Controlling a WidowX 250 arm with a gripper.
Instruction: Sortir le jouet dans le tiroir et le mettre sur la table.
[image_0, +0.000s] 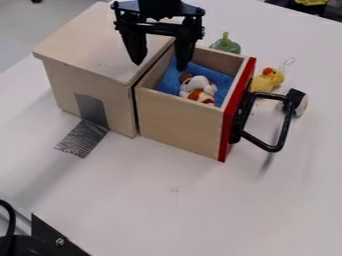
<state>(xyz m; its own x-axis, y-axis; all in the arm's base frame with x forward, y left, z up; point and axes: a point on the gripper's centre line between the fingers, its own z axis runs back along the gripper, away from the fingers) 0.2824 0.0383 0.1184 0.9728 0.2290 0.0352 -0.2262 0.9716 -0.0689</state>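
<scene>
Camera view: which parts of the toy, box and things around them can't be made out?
All in the camera view:
Lower part of the toy: hidden by the near wall of the drawer.
Inside of the box: hidden by its top and sides.
Base of the green thing: behind the drawer.
Black part: cut off at lower left.

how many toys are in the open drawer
1: a brown and white plush toy, on the blue lining inside the drawer. Something small could be hidden behind the near wall.
</scene>
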